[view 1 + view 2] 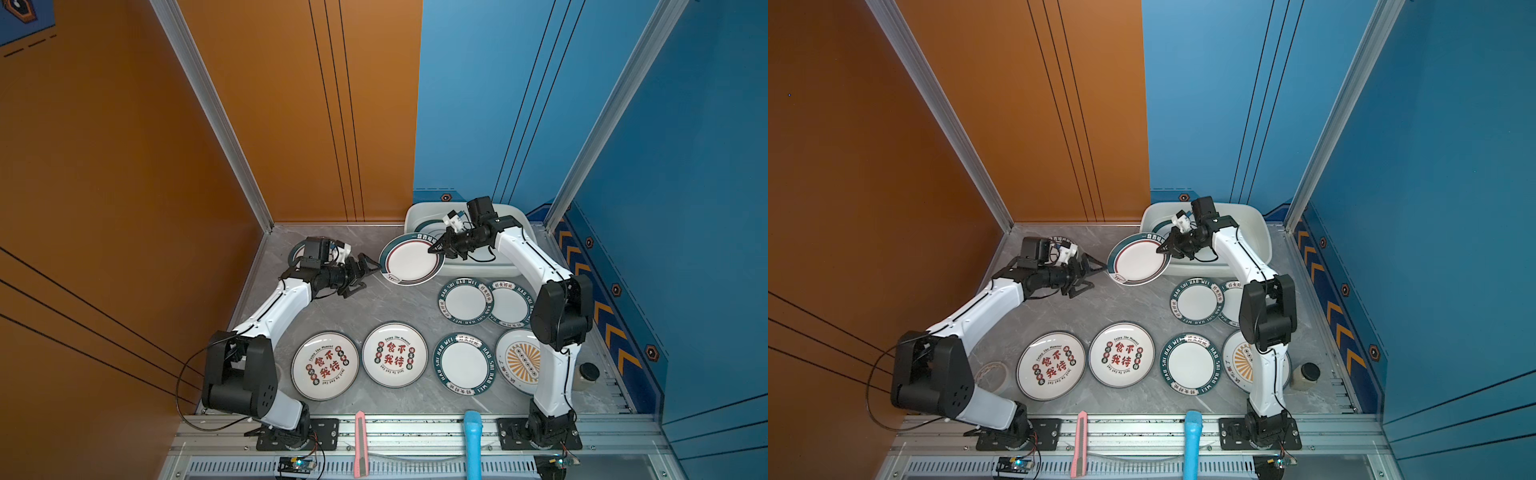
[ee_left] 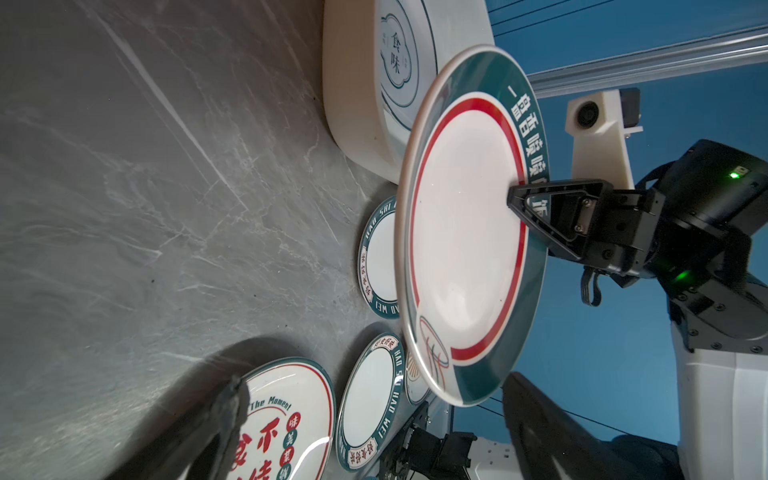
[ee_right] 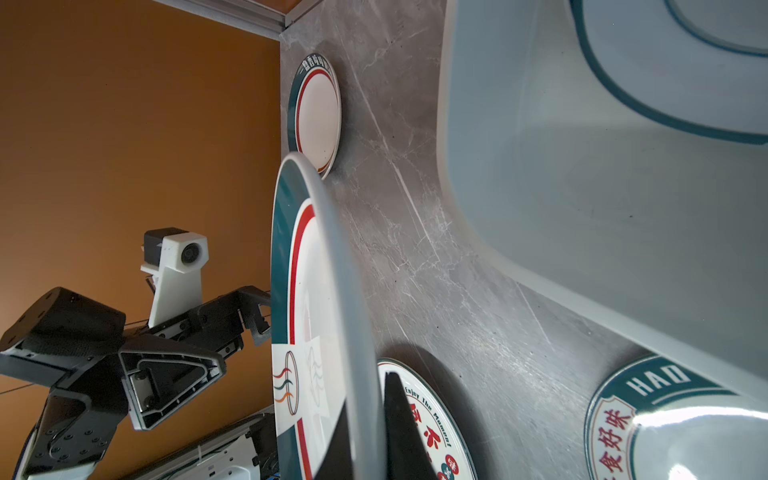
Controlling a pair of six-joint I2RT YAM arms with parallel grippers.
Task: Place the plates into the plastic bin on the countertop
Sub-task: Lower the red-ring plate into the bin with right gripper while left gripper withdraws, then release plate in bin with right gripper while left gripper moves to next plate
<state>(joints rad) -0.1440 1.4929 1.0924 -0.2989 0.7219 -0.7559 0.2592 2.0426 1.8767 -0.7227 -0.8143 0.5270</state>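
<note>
My right gripper (image 1: 434,249) is shut on the right rim of a green-rimmed, red-ringed plate (image 1: 409,262), which it holds tilted above the countertop (image 1: 374,307), just left of the plastic bin (image 1: 415,216). The left gripper (image 1: 369,275) stands open right beside that plate's left edge, with nothing in it. In the left wrist view a cloud-emblem plate (image 2: 399,54) lies inside the bin. Several plates lie flat on the countertop: two with red characters (image 1: 325,365), three with green lettered rims (image 1: 465,300) (image 3: 316,116), a sunburst one (image 1: 519,361) and one behind the left arm.
A tape roll (image 1: 994,374) sits by the left arm's base. A small jar (image 1: 586,374) stands at the right edge. A pink knife (image 1: 360,440) and a blue handle (image 1: 473,440) lie across the front aluminium rail. Orange and blue walls enclose the counter.
</note>
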